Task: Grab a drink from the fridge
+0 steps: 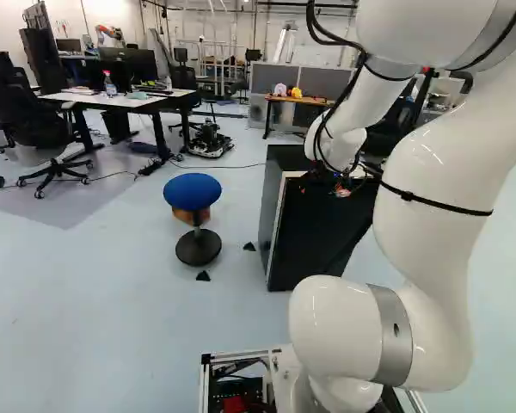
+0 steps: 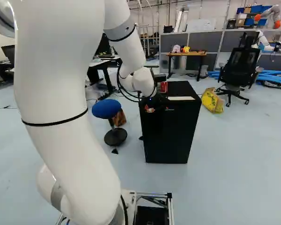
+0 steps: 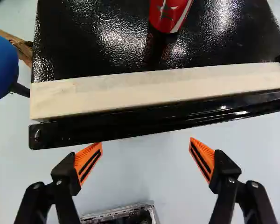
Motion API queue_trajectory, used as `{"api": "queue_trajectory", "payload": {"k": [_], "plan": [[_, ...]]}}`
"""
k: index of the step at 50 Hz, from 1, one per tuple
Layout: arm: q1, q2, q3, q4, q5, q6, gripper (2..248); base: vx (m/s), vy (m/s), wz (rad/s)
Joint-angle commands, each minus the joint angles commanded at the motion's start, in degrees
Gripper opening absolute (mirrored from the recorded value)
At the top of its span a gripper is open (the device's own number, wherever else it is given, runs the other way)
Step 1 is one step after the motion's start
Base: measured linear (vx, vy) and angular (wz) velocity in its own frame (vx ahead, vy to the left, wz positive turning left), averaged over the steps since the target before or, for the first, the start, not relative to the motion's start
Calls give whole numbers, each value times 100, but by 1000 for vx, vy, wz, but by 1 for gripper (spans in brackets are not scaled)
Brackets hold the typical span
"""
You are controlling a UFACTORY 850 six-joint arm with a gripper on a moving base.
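Fingers spread wide, my gripper has hold of nothing, and pale floor shows between the orange pads. Just ahead of the tips runs a black edge strip along the near side of the fridge; whether either tip touches it, I can't tell. Past that lies a pale strip, and then the fridge's glossy, pebbled black top. On that top stands the drink I'm after, a red can, straight ahead of me but well apart from my pads.

Lower down, back toward my base, I see a bit of metal frame. Off to my left, beside the fridge, a blue-seated stool stands upright on the floor. Over to my right, beyond the fridge, sits a yellow bag, with a black office chair behind it. Farther ahead there's a wooden-topped table.
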Motion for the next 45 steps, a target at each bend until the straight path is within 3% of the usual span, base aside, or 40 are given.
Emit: {"api": "queue_trajectory", "payload": {"k": [30, 45], "plan": [[-149, 547, 627, 0, 18, 0, 247, 0, 0, 0], [-263, 940, 1056, 0, 438, 0, 247, 0, 0, 0]]}}
